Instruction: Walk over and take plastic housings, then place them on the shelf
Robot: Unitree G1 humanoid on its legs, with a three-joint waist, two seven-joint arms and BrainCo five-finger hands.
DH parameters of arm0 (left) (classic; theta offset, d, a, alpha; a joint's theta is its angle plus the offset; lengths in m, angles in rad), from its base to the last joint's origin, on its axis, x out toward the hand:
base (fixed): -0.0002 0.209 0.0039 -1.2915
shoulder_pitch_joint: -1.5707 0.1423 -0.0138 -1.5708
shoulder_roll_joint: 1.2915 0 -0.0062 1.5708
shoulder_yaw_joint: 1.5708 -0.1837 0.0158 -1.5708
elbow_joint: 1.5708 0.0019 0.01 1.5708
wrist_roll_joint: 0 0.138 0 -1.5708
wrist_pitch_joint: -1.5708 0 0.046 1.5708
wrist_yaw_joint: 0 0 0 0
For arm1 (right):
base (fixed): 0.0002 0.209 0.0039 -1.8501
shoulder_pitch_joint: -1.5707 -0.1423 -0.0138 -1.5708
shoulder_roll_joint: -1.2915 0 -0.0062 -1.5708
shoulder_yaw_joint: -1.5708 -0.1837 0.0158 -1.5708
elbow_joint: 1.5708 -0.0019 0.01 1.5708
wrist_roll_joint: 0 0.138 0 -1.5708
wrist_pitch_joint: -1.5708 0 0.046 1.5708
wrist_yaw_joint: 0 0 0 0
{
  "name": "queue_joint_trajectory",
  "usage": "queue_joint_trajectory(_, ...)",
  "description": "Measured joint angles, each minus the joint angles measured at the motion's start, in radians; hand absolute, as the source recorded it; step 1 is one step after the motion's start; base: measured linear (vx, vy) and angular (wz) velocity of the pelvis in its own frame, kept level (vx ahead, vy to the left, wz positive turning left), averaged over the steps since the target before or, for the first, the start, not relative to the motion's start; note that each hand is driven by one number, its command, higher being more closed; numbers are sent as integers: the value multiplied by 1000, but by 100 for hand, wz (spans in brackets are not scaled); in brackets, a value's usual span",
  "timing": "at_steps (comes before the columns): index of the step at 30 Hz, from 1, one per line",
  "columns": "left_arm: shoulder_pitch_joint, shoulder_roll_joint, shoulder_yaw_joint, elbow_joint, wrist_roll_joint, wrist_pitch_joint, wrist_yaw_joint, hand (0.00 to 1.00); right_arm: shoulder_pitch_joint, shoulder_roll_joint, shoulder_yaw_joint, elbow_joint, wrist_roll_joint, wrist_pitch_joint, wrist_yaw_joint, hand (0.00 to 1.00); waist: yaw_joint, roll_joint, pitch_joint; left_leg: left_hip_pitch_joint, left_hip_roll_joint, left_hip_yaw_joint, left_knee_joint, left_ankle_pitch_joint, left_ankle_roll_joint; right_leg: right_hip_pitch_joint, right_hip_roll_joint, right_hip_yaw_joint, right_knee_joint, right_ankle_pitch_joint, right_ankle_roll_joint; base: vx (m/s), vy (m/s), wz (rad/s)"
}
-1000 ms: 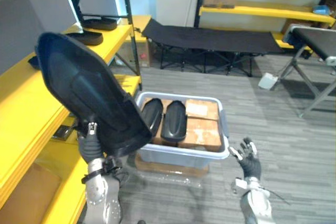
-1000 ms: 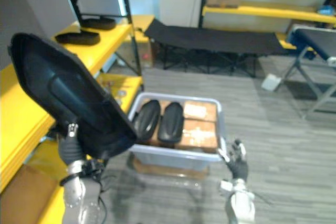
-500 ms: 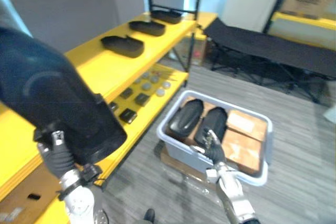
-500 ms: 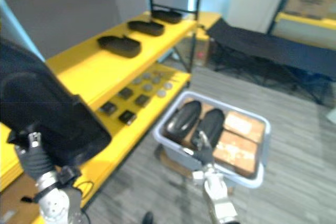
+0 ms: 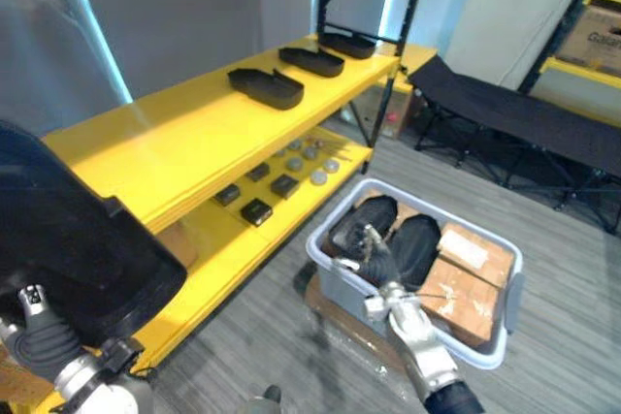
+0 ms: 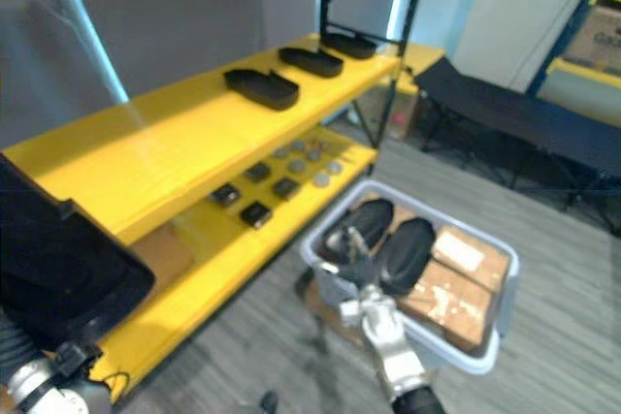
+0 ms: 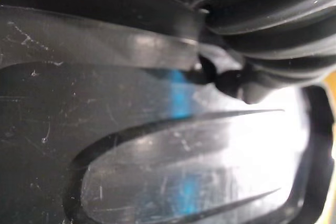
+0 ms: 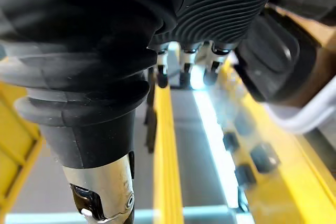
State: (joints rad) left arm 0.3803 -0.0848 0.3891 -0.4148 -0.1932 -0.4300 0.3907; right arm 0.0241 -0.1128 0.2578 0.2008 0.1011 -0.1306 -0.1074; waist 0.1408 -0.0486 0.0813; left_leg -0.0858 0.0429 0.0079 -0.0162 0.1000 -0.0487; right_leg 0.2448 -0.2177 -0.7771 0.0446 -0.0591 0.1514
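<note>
Black plastic is filling the lower left of my head view: a large housing [image 5: 68, 249] is riding above my left hand [image 5: 44, 348], beside the yellow shelf [image 5: 184, 143], though I cannot tell how that hand is gripping it. My right hand [image 5: 374, 257] is hovering empty over the near rim of the grey bin [image 5: 335, 280], its fingers [image 8: 184, 69] loosely spread, just above two more housings [image 5: 361, 222] lying beside cardboard boxes [image 5: 466, 283]. Three housings [image 5: 265, 87] are sitting in a row on the top shelf board.
</note>
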Motion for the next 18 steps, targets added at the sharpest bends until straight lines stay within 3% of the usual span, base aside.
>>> queue_joint_trajectory(4, -7, 3, -22, -7, 0, -19, -38, 100, 13, -3, -60, -1, -37, -1, 15, 0, 7, 22, 35, 3, -17, -3, -50, 38, 2, 0, -9, -18, 7, 3, 5, -24, 60, 31)
queue_joint_trajectory(7, -24, 16, -54, -18, -1, -18, -84, 100, 31, -3, -93, -11, -42, -21, 21, 0, 4, 19, 43, 5, -33, -3, -63, 37, 5, 0, -29, -6, 33, -18, -8, -2, 81, 23)
queue_joint_trajectory(9, -53, 62, -96, -17, -2, -17, -136, 100, 59, -3, -120, -57, -77, -45, 17, 0, -33, 10, 63, 3, -56, -46, -65, 39, 17, -6, -44, 121, 94, -54, -42, 6, 78, 73)
queue_joint_trajectory(12, -110, 124, -148, -4, -5, -17, -201, 100, 108, -3, -164, -114, -79, -74, 0, 0, -64, 10, 63, -18, -63, -114, -67, 49, 27, -43, -40, 291, 196, -63, -54, 56, 37, 94)
queue_joint_trajectory(14, -148, 147, -167, 33, -7, -16, -209, 100, 124, -3, -186, -127, -80, -93, -4, 0, -67, 7, 63, -24, -71, -140, -64, 66, 31, -40, -44, 306, 223, -81, -50, 93, -68, 66)
queue_joint_trajectory(18, -142, 147, -172, 55, -6, -1, -194, 100, 115, -3, -189, -126, -110, -103, 4, 0, -62, 7, 69, -38, -85, -155, -62, 100, 2, -27, -43, 311, 195, -115, -42, 79, -90, 23)
